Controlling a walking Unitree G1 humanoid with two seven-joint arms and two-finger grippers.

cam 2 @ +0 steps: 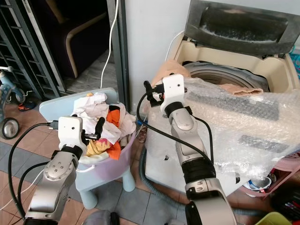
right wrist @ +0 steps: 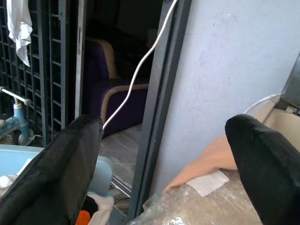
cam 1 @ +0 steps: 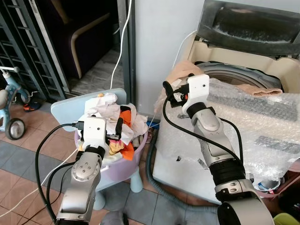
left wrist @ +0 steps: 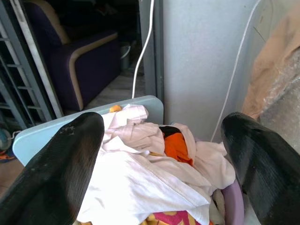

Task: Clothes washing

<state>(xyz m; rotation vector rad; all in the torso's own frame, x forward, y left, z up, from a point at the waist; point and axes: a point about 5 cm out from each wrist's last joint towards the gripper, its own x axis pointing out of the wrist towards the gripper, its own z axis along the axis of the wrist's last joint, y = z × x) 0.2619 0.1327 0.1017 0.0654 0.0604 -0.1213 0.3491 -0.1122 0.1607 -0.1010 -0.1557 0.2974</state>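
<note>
Tiled floor (cam 1: 28,154) spreads under a top-loading washing machine (cam 1: 187,154) that stands against a grey wall, its lid raised and bubble wrap (cam 1: 262,126) draped over its front. From the left eye, a lilac laundry basket (cam 1: 133,157) heaped with white and orange clothes (cam 1: 124,119) sits on a pale blue child's chair (cam 1: 65,110) beside the machine. The left gripper (cam 1: 115,133) hovers at the near edge of the heap, fingers spread. The right gripper (cam 1: 172,95) is raised at the machine's left corner, next to a peach cloth (cam 1: 180,72) hanging over the rim.

From the right eye, a child's tricycle (cam 2: 7,103) stands by a metal gate.

Along the left wrist, both black fingers (left wrist: 56,173) stand wide apart above the clothes, touching nothing.

Along the right wrist, the fingers (right wrist: 61,183) are likewise wide and empty, with the peach cloth between them and a white cable (right wrist: 136,75) hanging down the doorframe.
</note>
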